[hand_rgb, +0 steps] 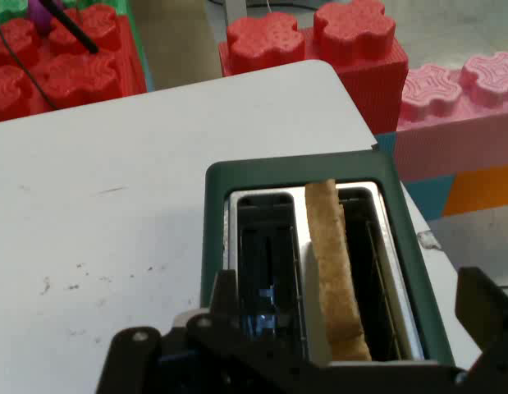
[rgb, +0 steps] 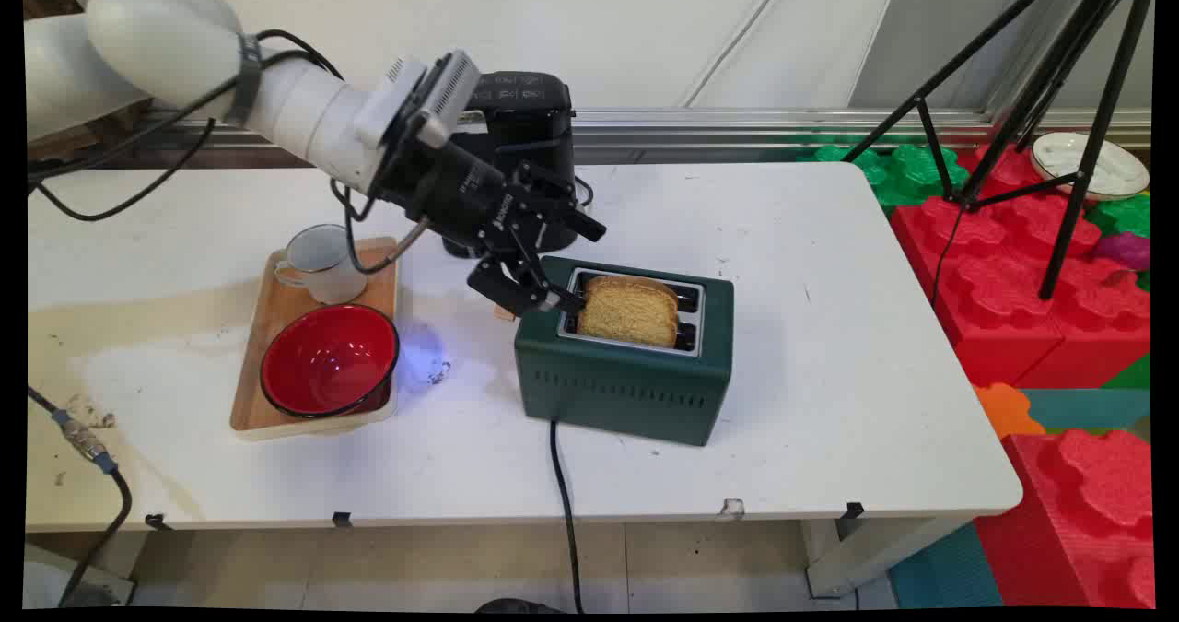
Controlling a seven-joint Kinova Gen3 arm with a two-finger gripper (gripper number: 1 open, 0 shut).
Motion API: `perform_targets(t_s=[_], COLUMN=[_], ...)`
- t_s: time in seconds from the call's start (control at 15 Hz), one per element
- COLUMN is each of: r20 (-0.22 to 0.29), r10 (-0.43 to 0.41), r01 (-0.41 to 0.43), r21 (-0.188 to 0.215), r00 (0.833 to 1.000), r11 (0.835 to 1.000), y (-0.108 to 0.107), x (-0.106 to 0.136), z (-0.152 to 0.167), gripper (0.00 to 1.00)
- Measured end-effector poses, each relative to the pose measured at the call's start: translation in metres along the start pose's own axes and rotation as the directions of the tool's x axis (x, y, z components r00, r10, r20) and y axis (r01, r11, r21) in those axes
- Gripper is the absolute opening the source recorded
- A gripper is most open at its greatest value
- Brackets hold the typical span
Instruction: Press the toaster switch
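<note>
Black fingers [rgb: 560,267] of your arm are hovering spread wide, holding nothing, over the dark green toaster [rgb: 624,382] where a toast slice [hand_rgb: 336,279] is standing upright.

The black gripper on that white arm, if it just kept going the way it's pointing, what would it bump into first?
Most likely the slice of toast standing in the green toaster. The open gripper points at it from the toaster's left end, one finger above it, one at the rim. Depth is hard to judge.

The gripper [rgb: 557,267] hides the toaster's [rgb: 626,382] left end; the black appliance [rgb: 525,111] (behind) is half covered.
</note>
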Motion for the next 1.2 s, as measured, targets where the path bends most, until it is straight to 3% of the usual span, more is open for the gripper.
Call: perform_targets(t_s=[0.6, 1.2], r20=[-0.012, 0.048], r10=[-0.008, 0.016], r01=[0.008, -0.018], r21=[0.025, 0.036], r00=[1.0, 0.999], r11=[1.0, 0.999], y=[0.008, 0.013], x=[-0.007, -0.033], z=[-0.052, -0.079], gripper=[1.0, 1.0])
